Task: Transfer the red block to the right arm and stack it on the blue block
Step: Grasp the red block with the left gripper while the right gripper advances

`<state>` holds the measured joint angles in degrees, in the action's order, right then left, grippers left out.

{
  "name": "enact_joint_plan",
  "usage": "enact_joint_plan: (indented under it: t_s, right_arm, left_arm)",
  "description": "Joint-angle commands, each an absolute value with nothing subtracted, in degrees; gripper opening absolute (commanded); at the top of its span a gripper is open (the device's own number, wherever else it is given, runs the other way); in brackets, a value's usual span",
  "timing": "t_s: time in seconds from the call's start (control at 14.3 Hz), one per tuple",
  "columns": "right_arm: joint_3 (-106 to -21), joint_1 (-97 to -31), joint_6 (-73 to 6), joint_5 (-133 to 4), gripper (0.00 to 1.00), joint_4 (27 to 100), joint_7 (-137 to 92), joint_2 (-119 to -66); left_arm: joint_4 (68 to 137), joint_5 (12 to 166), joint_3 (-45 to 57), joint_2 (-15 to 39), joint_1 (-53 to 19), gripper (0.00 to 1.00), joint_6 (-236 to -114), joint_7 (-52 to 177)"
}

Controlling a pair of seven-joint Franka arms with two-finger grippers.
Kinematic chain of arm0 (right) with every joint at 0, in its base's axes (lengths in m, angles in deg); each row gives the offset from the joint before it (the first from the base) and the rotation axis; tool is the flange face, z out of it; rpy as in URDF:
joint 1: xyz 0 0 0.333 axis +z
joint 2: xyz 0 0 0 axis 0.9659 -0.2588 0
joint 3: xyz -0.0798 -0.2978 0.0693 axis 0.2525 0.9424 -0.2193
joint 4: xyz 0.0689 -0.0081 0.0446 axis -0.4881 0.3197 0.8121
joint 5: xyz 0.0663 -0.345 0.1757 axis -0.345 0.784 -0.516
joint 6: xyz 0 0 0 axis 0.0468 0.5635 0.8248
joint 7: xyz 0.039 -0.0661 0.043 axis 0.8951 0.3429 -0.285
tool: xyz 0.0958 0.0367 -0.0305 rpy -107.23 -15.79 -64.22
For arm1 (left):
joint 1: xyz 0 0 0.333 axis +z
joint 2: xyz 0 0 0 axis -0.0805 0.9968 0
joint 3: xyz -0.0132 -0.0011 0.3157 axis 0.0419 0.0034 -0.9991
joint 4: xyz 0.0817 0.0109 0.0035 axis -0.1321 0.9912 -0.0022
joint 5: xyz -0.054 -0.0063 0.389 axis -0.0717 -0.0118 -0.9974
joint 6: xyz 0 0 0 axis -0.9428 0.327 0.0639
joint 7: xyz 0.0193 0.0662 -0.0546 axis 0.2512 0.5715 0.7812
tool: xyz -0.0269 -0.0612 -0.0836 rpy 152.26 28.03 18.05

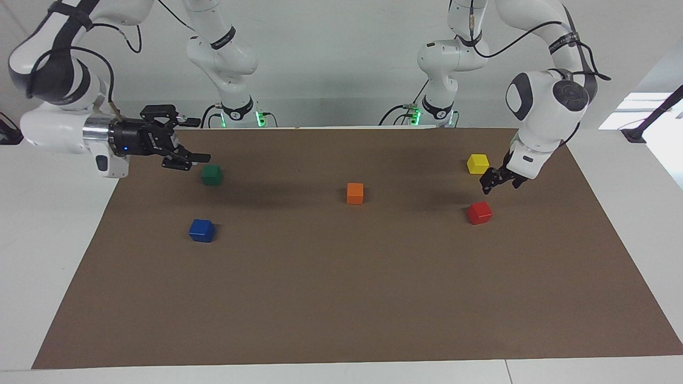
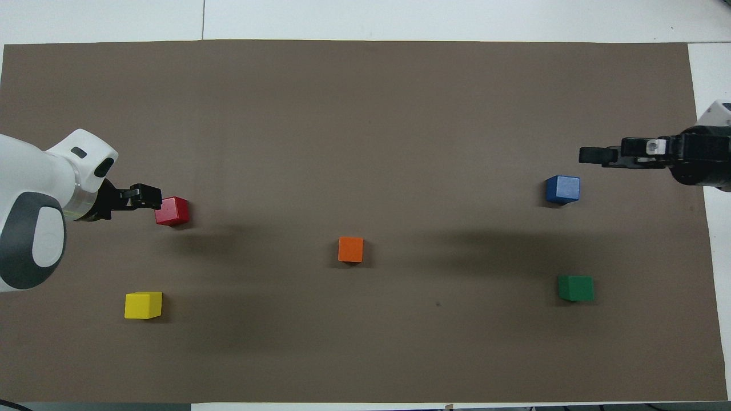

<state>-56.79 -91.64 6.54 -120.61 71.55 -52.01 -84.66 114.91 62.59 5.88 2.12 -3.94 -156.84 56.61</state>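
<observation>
the small glossy red cube point(image 1: 479, 213) sits on the brown mat point(image 1: 341, 298) toward the left arm's end of the table, farther from the robots than the yellow cube point(image 1: 478, 164) and well apart from the orange cube point(image 1: 355, 193) at mid-table. the left gripper point(image 1: 499, 181) hangs in the air just above the red cube and a little off to its robot-ward side, not yet touching it; it holds nothing, and i cannot tell how far apart its fingers stand. so the coming move looks like a short drop and slight reach outward onto the cube. the left arm is plainly the nearer one. the right gripper point(image 1: 187, 158) waits, laid out level over the mat's edge by the deep-blue cube, fingers parted and empty, with the dark green cube lying nearer to the robots at that same end.
</observation>
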Motion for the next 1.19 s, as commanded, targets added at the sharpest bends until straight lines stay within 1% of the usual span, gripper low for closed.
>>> enact_joint_plan:
  t_s: [0.0, 0.14, 0.28, 0.35, 0.42, 0.56, 0.63, 0.84, 0.91, 0.98, 1.05, 1.12]
  right_arm:
    - [-57.1, -86.3, 10.6, -130.3, 1.0, 74.9, -60.1, -90.9]
    - [-57.1, -82.4, 11.5, -135.3, 1.0, 75.0, -64.7, -96.9]
    - [-57.1, -75.7, 13.9, -144.5, 1.0, 74.3, -72.8, -105.0]
    - [-57.1, -72.0, 15.8, -149.0, 1.0, 74.2, -74.5, -106.9]
    - [-57.2, -69.5, 16.4, -152.2, 1.0, 74.3, -75.0, -107.9]
    - [-57.5, -63.6, 19.1, -157.8, 1.0, 75.4, -75.7, -107.8]
    - [-57.6, -61.7, 19.3, -159.9, 1.0, 76.3, -75.7, -107.5]
    - [-60.6, -60.5, 19.1, -160.5, 1.0, 76.6, -73.5, -107.4]
    - [-60.7, -60.5, 19.1, -160.5, 1.0, 76.8, -71.7, -107.3]
    - [-60.6, -60.8, 18.9, -160.4, 1.0, 76.8, -69.6, -107.3]
    - [-60.5, -61.4, 18.7, -159.7, 1.0, 76.7, -67.5, -107.3]
    - [-60.5, -62.0, 18.9, -159.4, 1.0, 76.7, -65.7, -107.4]
  left_arm:
    - [120.8, 62.9, 5.8, 2.1, -4.8, 1.0, -165.3, 58.1]
    - [122.5, 62.9, 5.8, 4.2, -5.4, 1.0, -170.4, 58.0]
    - [123.6, 62.9, 5.8, 4.5, -5.3, 1.0, -173.2, 58.0]
    - [123.7, 62.9, 5.8, 4.8, -5.3, 1.0, -174.0, 57.8]
    - [123.9, 62.9, 5.8, 5.3, -5.3, 1.0, -174.7, 57.8]
    - [125.4, 62.9, 5.8, 5.8, -5.5, 1.0, -177.6, 58.0]
    - [126.0, 62.9, 5.8, 6.5, -5.5, 1.0, -179.0, 57.9]
    - [126.1, 62.9, 5.8, 7.5, -5.5, 1.0, -179.1, 57.6]
    - [126.1, 62.9, 5.8, 7.5, -5.5, 0.97, -178.9, 57.8]
    - [126.1, 62.9, 5.9, 7.3, -5.6, 0.52, -177.8, 58.1]
    - [125.9, 63.0, 5.9, 7.2, -5.8, 0.1, -176.6, 58.3]
    - [125.5, 63.0, 5.9, 7.2, -5.8, 0.0, -175.0, 58.3]
